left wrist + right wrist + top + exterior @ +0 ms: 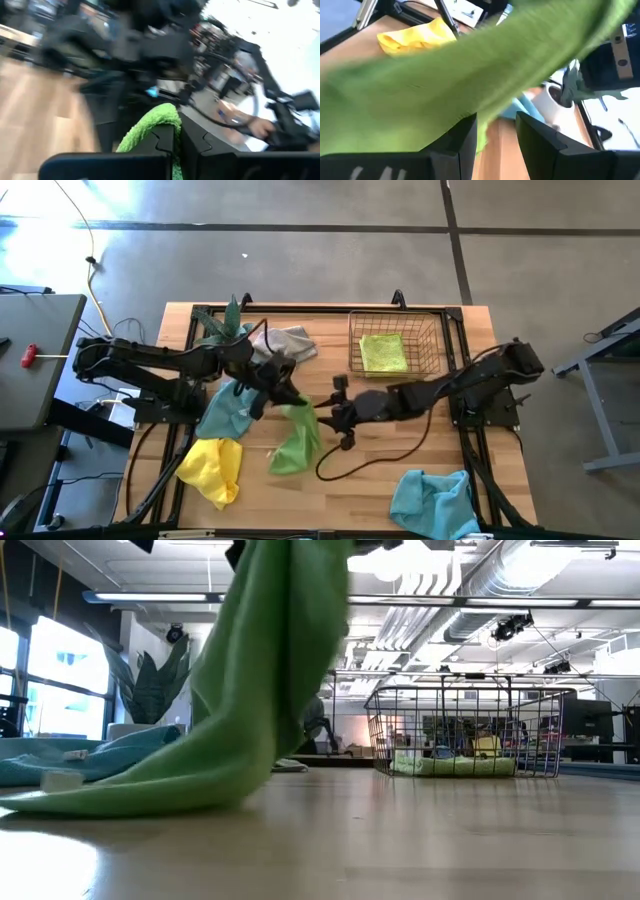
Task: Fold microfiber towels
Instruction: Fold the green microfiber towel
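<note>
A lime green towel [296, 442] hangs from my left gripper [297, 397], which is shut on it above the table's middle. In the low view the towel [280, 660] drapes down and its lower end [120, 795] lies on the table. My right gripper [328, 415] is open just right of the towel; in its wrist view the towel [470, 65] stretches across in front of the parted fingers [495, 132]. A yellow towel [212, 467], two light blue towels [228, 410] [430, 500] and a grey towel [291, 342] lie on the table. Another green towel [383, 352] lies in the wire basket. My left gripper pinches the green towel's upper edge [159, 116] between its two shut fingers, coming about level from the table's left. The towel hangs below the fingers, slack, with its lower end on the table. My right gripper: the towel's edge [479, 142] lies by one finger; whether they touch, I cannot tell.
The wire basket [395, 320] stands at the far right of the table. A black cable [370, 460] loops on the bare wood below the right arm. Bare wood shows between the green towel and the near right blue towel.
</note>
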Controlling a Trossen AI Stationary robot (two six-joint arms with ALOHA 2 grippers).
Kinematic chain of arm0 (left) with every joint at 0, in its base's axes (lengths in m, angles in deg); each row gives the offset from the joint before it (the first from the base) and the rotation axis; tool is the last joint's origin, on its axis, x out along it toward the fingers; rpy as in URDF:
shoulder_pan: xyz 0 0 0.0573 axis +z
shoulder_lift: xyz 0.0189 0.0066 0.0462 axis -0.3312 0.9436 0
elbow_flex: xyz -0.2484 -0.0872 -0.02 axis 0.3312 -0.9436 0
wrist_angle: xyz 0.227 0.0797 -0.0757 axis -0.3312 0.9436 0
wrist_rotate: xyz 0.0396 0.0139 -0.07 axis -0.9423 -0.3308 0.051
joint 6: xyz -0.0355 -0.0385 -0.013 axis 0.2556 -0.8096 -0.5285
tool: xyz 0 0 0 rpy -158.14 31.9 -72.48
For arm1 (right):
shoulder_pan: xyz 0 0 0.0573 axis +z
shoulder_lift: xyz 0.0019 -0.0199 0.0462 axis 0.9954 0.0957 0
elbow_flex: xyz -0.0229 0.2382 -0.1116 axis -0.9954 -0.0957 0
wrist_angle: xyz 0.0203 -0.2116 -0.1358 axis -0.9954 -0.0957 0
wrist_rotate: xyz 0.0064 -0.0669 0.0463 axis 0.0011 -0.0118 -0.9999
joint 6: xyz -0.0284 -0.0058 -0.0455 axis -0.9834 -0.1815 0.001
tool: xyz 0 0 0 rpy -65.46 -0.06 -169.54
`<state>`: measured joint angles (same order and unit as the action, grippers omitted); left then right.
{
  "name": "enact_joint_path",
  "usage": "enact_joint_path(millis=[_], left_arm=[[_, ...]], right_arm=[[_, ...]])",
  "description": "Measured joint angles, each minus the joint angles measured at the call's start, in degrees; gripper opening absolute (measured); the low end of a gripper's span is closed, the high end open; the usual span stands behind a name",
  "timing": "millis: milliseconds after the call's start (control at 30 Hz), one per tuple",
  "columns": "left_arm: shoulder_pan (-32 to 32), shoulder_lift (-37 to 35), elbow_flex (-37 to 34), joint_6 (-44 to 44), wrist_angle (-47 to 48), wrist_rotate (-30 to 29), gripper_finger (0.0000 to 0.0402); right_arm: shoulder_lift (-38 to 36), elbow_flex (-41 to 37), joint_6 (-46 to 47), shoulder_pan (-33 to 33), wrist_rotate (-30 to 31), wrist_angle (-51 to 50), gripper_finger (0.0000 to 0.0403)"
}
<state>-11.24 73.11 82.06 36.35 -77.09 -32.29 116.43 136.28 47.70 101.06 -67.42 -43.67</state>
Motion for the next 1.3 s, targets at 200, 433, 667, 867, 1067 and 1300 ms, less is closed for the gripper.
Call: enact_joint_path(millis=[200,433,667,867,1067,1300], left_arm=[[2.26,0.02,0.00,1.25,1.12,-6.04,0.0000],[2.46,0.11,0.00,2.18,1.12,-11.01,0.0000],[2.37,0.11,0.00,2.00,0.77,-13.85,0.0000],[2.37,0.11,0.00,2.01,0.53,-14.67,0.0000],[2.37,0.11,0.00,2.00,0.23,-14.64,0.0000],[2.37,0.11,0.00,2.00,-2.47,-14.63,0.0000]], right_arm=[[-0.91,0.00,5.84,6.85,11.47,-1.51,0.0130],[-0.91,0.00,13.69,11.29,24.85,-1.55,0.0130],[0.76,-0.02,31.79,11.51,30.04,-8.29,0.0130],[2.61,-0.07,38.49,10.30,33.26,-16.59,0.0130],[2.61,-0.15,46.20,8.90,32.79,-22.38,0.0130],[2.61,-0.20,49.97,8.23,31.89,-23.03,0.0130]])
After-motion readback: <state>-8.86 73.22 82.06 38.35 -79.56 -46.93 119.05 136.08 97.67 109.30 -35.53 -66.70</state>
